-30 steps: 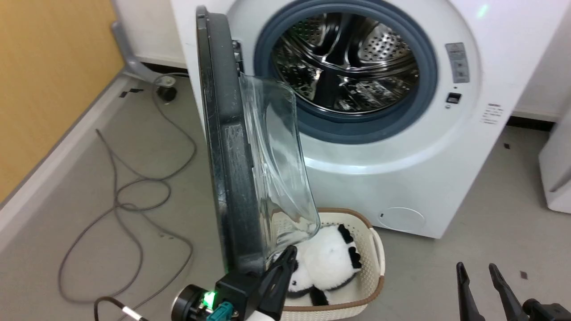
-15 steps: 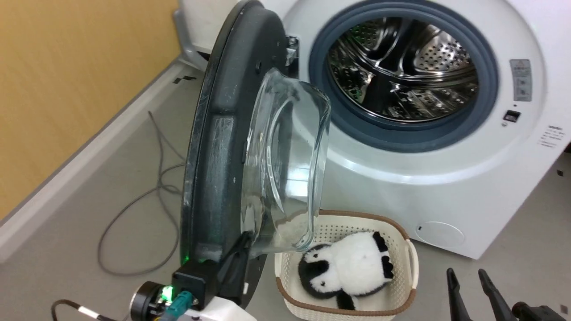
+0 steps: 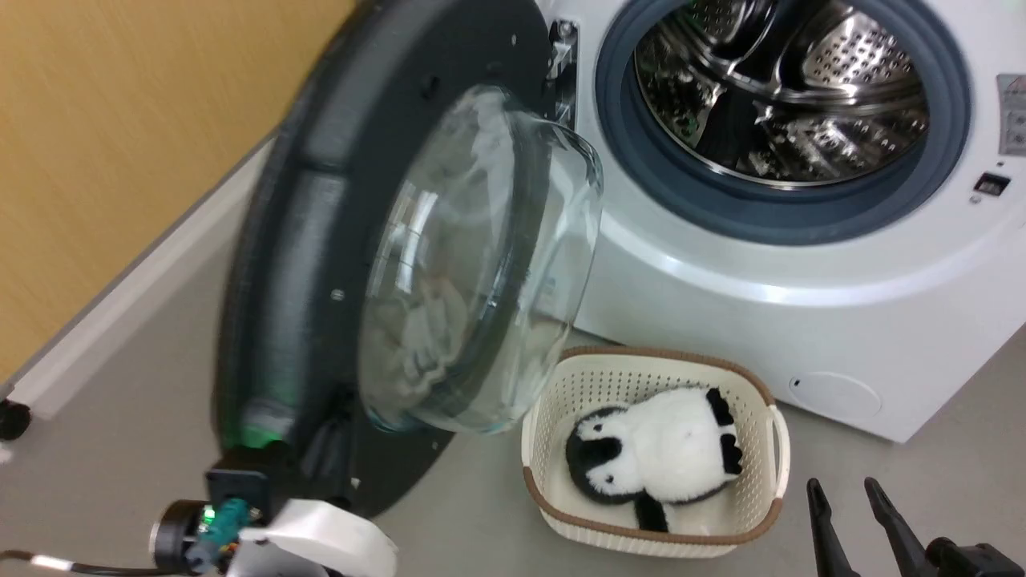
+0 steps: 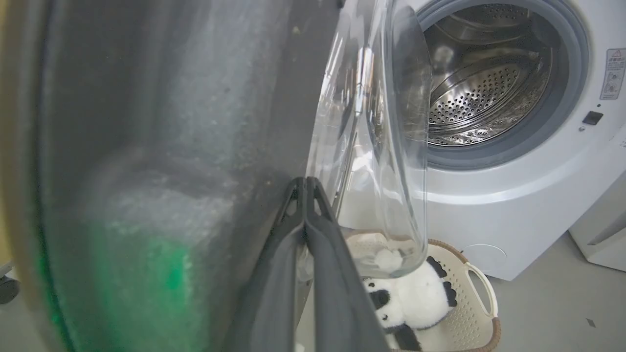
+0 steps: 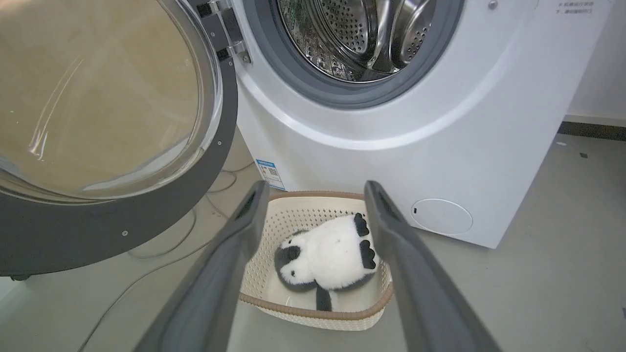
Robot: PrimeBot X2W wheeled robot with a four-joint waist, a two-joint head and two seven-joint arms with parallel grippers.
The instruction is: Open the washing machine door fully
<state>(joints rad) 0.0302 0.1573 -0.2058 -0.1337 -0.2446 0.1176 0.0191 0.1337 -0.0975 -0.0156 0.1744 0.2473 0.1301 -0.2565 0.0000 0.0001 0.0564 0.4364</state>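
The washing machine [image 3: 801, 264] stands white with its steel drum [image 3: 785, 88] bare inside the grey rubber ring. Its door [image 3: 304, 264], a black disc with a clear glass bowl [image 3: 481, 264], hangs swung far out to the left on its hinge. My left gripper [image 3: 329, 445] is shut, its tips pressed against the door's inner black face beside the bowl; in the left wrist view the gripper [image 4: 305, 188] holds nothing between its fingers, with the door [image 4: 171, 122] close in front. My right gripper [image 3: 842, 501] hangs open at the lower right, away from the door [image 5: 122, 230].
A cream basket [image 3: 553, 513] holding a panda plush [image 3: 657, 457] sits on the floor before the machine, under the door's glass bowl. A yellow wall [image 3: 120, 160] with a pale baseboard runs along the left. Cables [image 5: 161, 244] lie on the floor. A white appliance [image 4: 601, 234] stands at right.
The door has swung further outward to the left, showing more of its inner face, with my shut left gripper following against it. The head camera has shifted. The right gripper has moved a little.
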